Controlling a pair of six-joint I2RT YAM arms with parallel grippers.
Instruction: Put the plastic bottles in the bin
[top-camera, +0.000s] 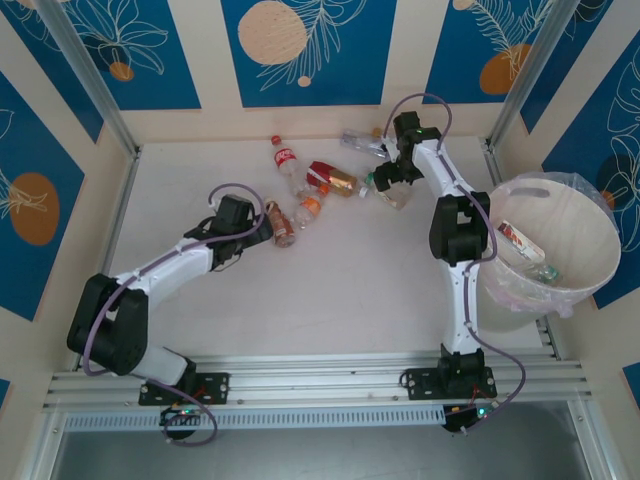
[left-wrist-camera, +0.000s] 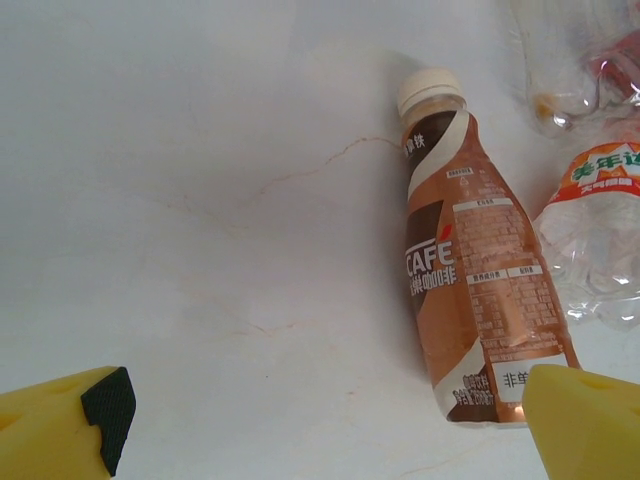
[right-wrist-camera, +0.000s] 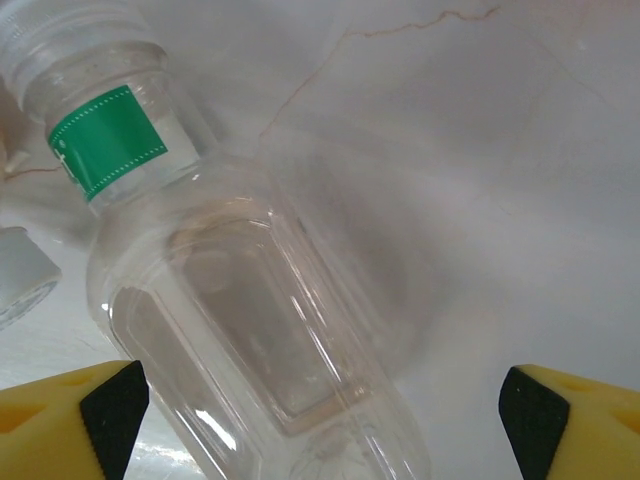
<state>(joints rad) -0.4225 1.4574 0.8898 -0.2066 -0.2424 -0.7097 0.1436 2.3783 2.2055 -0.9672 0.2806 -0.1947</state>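
At least six plastic bottles lie on one white table. Two more bottles sit inside one round bin. There are two robot arms.

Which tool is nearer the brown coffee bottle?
Left. The left tool hovers open at the base of the brown coffee bottle; the right tool is farther off, open over a clear green-labelled bottle.

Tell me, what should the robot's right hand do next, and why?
Probably lower a little and close. The right hand is open just above the clear bottle with the green label, which lies on the table between its yellow fingers, not yet gripped. Once held, it could go to the bin.
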